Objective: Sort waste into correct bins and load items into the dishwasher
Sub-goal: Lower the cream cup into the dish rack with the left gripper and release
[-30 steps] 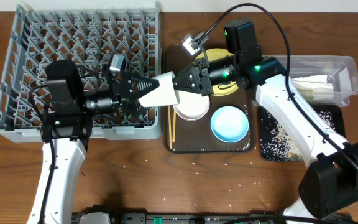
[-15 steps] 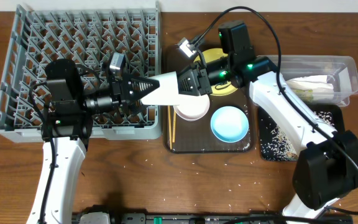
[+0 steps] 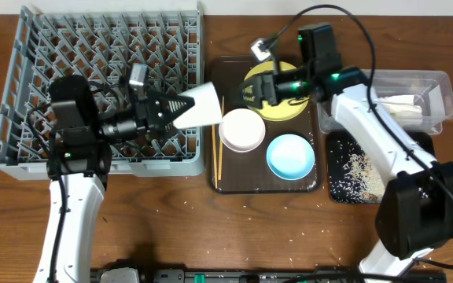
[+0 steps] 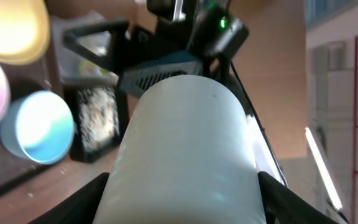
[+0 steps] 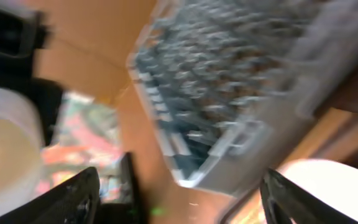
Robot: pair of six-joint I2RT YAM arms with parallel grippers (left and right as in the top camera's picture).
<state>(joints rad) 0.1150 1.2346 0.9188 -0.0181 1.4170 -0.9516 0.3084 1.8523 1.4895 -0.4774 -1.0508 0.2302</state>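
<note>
L pincer [image 3: 185,110]: clamped on the small white cup [image 3: 203,105]; in the left wrist view the cup [image 4: 185,149] fills the gap btw my fingers [image 4: 82,200].
Cup pos: off the table, lying sideways, over the right edge of the grey rack [image 3: 22,94], wider end pointing twd the brown tray [image 3: 228,185].
R pincer [image 3: 250,90]: jaws wide, nothing btw them; hangs over the left rim of the yellow plate [image 3: 288,108]. The right wrist view is blurred, fingers [image 5: 73,199] well apart, rack [image 5: 229,74] beyond.
Pincers: apart, not touching; R is clear of the cup.
Brown tray: holds the yellow plate at the back, white bowl [image 3: 240,130] near the middle, lt blue bowl [image 3: 291,155] at front right, chopsticks [image 3: 216,157] along its left side.
Clear tub [image 3: 440,85]: far right, white napkin [image 3: 399,108] inside.
Black tray [image 3: 338,189]: in front of the tub, rice grains [image 3: 356,167] in it.
Table: a few loose grains scattered in front of the trays.
Rack: no dishes in it.
</note>
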